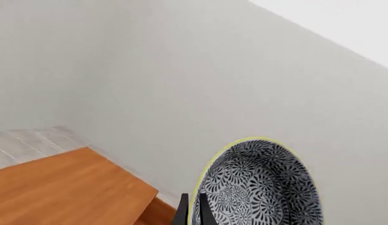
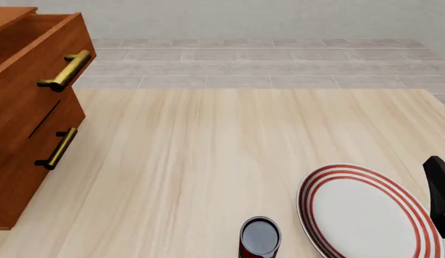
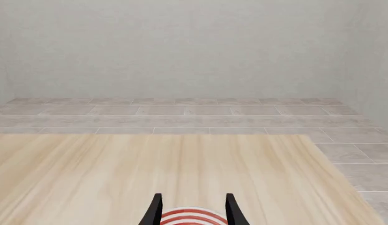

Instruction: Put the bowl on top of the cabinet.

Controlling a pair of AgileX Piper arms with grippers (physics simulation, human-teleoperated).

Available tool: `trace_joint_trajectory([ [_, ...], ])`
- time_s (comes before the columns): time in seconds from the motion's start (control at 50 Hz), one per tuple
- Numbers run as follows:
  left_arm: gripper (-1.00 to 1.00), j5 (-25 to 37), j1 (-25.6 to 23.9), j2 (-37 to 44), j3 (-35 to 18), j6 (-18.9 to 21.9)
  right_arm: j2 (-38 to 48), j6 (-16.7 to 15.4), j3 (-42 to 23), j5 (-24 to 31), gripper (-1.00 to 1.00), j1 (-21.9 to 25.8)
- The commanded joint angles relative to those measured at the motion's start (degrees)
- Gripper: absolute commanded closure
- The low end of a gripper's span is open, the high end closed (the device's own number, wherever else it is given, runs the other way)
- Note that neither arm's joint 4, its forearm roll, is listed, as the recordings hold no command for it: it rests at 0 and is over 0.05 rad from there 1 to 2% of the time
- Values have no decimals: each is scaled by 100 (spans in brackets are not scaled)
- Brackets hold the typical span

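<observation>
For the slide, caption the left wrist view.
Left end effector holds the patterned bowl by its rim above the cabinet top.

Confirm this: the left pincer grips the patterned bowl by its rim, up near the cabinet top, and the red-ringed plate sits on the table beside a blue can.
One detail is wrong. The can beside the plate is red with a dark top, as the front view shows. The left pincer does grip the bowl by its rim near the cabinet top.
</observation>
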Motion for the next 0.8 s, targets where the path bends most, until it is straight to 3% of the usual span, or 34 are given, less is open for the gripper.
trace_joint_trajectory([
  [0.02, 100, -221, 645, 188, 49, -328, 0, 0, 0, 0, -100, 0],
  [0.26, 100, -215, 985, 388, 147, -591, 0, -1, 0, 1, -100, 0],
  [0.48, 100, -71, 948, 524, 125, -417, 0, 1, 0, 0, -100, 1],
  [0.66, 100, -133, 1309, 493, 269, -945, 0, 1, 0, 2, -100, 0],
  [0.8, 100, -214, 1459, 519, 282, -1109, 0, 1, 0, 1, -100, 0],
])
